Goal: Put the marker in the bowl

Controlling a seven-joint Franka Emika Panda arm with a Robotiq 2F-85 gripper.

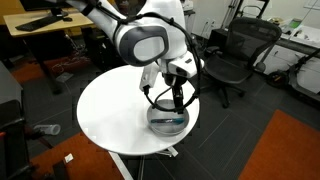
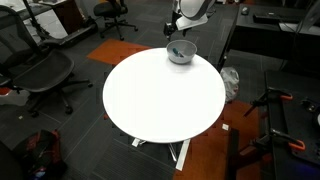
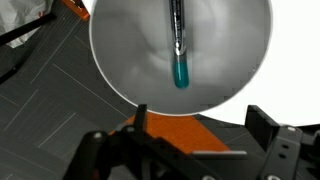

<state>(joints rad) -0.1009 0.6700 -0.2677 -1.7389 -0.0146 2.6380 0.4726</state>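
Note:
The light grey bowl [image 1: 168, 121] stands near the edge of the round white table [image 1: 115, 115]; it also shows in an exterior view [image 2: 181, 53] and fills the top of the wrist view [image 3: 120, 50]. The marker [image 3: 178, 40], a thin dark stick with a teal end, lies inside the bowl, and a bluish streak marks it in an exterior view [image 2: 178, 51]. My gripper [image 3: 200, 118] is open and empty, with its fingers apart. It hangs just above the bowl in both exterior views [image 1: 177, 100] [image 2: 184, 30].
Black office chairs [image 1: 238, 50] [image 2: 40, 70] stand around the table. An orange carpet [image 1: 285, 150] lies on the dark floor beside it. Desks [image 1: 45, 20] stand at the back. The bowl sits close to the table's rim [image 2: 215, 70].

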